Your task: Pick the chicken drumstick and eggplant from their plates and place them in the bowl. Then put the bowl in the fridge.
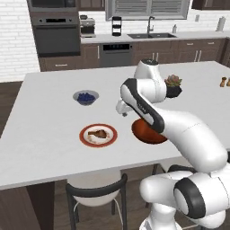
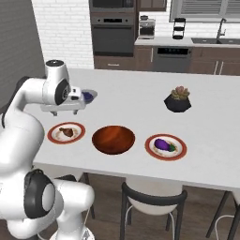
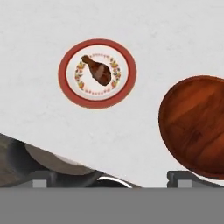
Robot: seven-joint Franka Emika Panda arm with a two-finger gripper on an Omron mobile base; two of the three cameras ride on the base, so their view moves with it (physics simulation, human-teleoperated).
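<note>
Hovering above counter point(image 2: 140, 101), gripper point(image 3: 111, 178) fingers spread wide, holding nothing. Chicken drumstick point(image 3: 97, 69) lying on plate point(image 3: 71, 91) left of bowl point(image 3: 194, 124). Eggplant point(image 2: 162, 143) sitting right of bowl.

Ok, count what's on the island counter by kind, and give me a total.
Plates: 2, left and right
Bowls: 2, brown bowl, berry bowl
Foods on plates: 2, drumstick, eggplant
Potted plant: 1
Shakers: 2
Total: 9

White brick wall point(image 1: 13, 40), dark wall oven point(image 1: 54, 38), brown cabinets point(image 1: 197, 49), sink point(image 1: 150, 35), shuttered window point(image 1: 146, 8), black stool point(image 2: 152, 206)
</note>
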